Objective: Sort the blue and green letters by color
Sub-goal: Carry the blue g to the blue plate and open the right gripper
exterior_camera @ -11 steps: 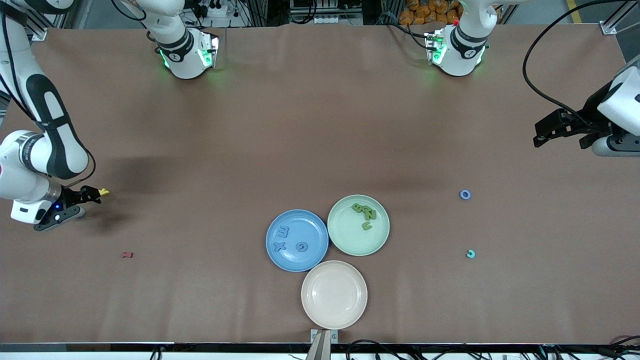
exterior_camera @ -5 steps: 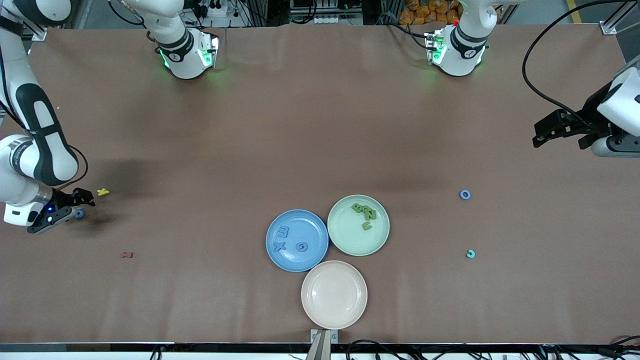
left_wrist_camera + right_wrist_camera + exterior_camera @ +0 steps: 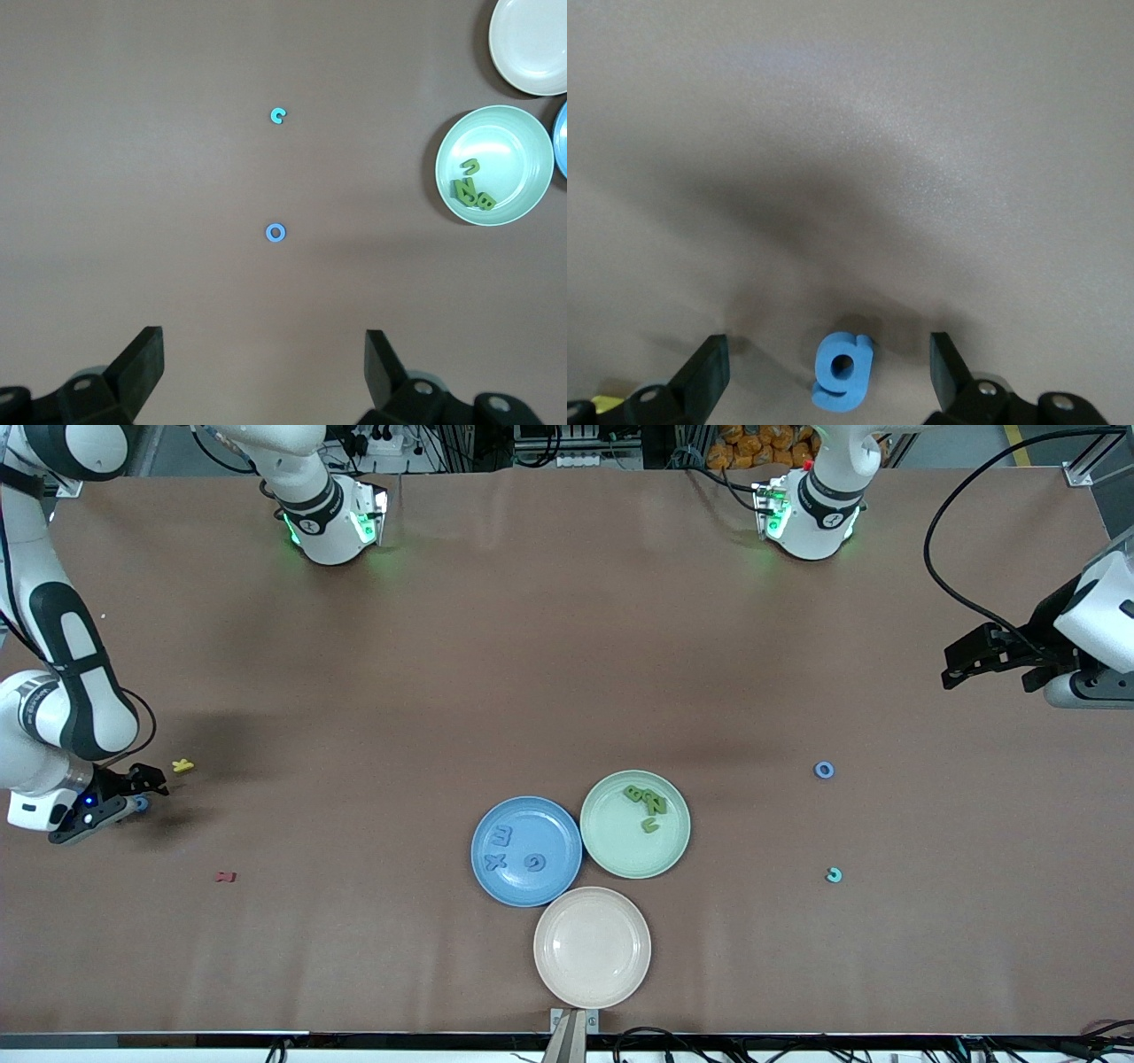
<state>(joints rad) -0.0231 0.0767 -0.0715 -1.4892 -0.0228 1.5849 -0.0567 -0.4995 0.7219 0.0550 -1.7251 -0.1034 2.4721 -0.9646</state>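
Over the last second the right gripper [image 3: 142, 786] has drawn toward the right arm's end of the worktop [image 3: 567, 673], uncovering a blue letter g [image 3: 842, 371] beside the yellow letter [image 3: 182, 765]. Approach appears under way. The g lies flat between the wide-open jaws (not yet gripped). The left gripper [image 3: 961, 664] waits, jaws wide, empty.
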